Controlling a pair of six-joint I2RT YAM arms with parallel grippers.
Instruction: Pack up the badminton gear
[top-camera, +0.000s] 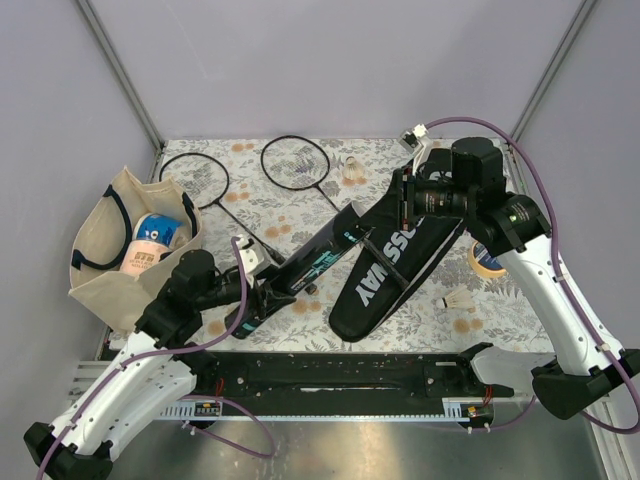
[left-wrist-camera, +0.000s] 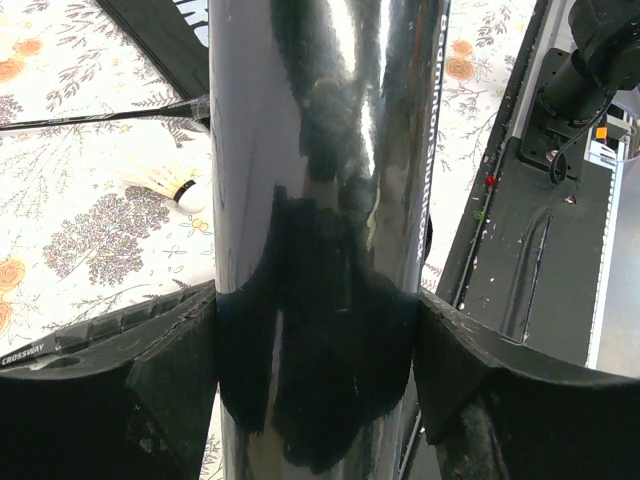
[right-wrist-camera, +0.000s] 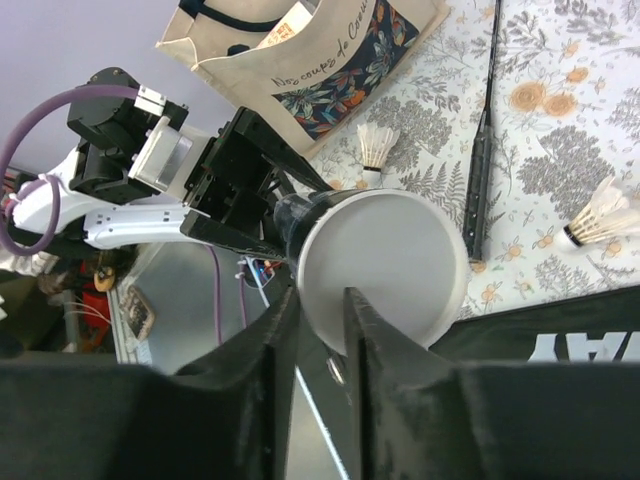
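The long black tube (top-camera: 310, 262) lies slanted above the table's middle, held at both ends. My left gripper (top-camera: 254, 296) is shut on its lower end; in the left wrist view the glossy tube (left-wrist-camera: 315, 200) fills the gap between both fingers (left-wrist-camera: 160, 400). My right gripper (right-wrist-camera: 322, 300) pinches the rim of the tube's white cap (right-wrist-camera: 400, 260). The black "CROSSWAY" cover (top-camera: 390, 265) lies under my right gripper (top-camera: 385, 208). Two racquets (top-camera: 195, 178) (top-camera: 296, 162) lie at the back. Shuttlecocks (top-camera: 351, 172) (top-camera: 460, 300) rest on the cloth.
A beige tote bag (top-camera: 130, 245) stands at the left edge with things inside. A tape roll (top-camera: 485, 258) lies right of the cover. A black rail (top-camera: 340, 372) runs along the near edge between the arm bases. Grey walls close in the table.
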